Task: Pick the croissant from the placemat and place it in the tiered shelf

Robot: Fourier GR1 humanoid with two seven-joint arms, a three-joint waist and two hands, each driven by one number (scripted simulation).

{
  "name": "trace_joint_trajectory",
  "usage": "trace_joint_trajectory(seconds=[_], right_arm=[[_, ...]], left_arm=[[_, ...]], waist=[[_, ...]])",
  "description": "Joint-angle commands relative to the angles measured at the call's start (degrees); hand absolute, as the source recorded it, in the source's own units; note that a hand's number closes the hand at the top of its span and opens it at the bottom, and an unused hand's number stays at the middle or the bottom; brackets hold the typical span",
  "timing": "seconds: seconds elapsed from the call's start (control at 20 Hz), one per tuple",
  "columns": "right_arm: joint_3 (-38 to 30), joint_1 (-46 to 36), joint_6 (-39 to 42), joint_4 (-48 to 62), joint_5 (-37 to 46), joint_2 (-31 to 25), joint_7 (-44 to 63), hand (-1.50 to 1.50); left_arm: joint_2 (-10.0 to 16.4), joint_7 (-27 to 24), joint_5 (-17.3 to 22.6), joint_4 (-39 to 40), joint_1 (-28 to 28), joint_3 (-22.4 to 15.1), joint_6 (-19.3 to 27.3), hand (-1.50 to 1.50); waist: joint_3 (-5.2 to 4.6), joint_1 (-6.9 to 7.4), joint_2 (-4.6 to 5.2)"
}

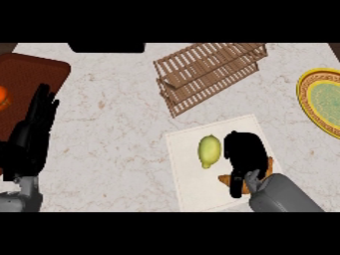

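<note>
Right hand [244,149] was down on the croissant [227,179]
Couldn't tell if it'd grabbed it; lemon [210,151] sat just left of it.

Lemon [210,151] on placemat [191,185], croissant [225,179] right of it; tiered shelf [206,74] behind; plate [334,102] far right.

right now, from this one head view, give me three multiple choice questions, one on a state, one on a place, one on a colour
1. The left hand is: a) shut in a fist b) open, fingers straight c) out of view
2. The lemon lies: a) on the placemat b) in the left hand c) hanging in the air
3. The plate has a rim that is: a) blue b) white c) yellow

Answers: 1 b, its fingers show long and straight; 2 a, the pale mat shows all round it; 3 c, a yellow band rings the green middle.
</note>
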Motion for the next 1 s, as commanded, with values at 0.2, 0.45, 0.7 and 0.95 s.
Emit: trace_joint_trajectory(seconds=[0.2, 0.45, 0.7, 0.95], right_arm=[[4.0, 1.5, -7.0, -4.8, -1.7, -6.4, -28.1, 1.50], [-4.0, 4.0, -2.2, -13.0, -10.7, -7.2, -30.5, 1.50], [-10.9, 3.9, 0.8, -23.4, -18.0, -3.6, -25.4, 1.50], [-20.5, 3.5, 0.0, -34.9, -26.0, -0.4, -16.9, 1.50]], left_arm=[[-0.2, 0.2, -0.5, 3.7, -2.8, 1.0, 0.0, 0.00], [-0.5, 0.1, -1.0, -3.0, 3.1, 0.4, -0.2, 0.00], [0.0, 0.9, -1.1, -2.5, 1.8, 1.3, -0.8, 0.00], [-0.4, -0.3, -0.7, -1.6, 2.2, 1.9, -1.1, 0.00]], waist=[[0.53, -0.63, 0.84], [0.48, -0.35, 0.48], [0.47, -0.91, 0.38], [0.43, -1.40, 0.31]])
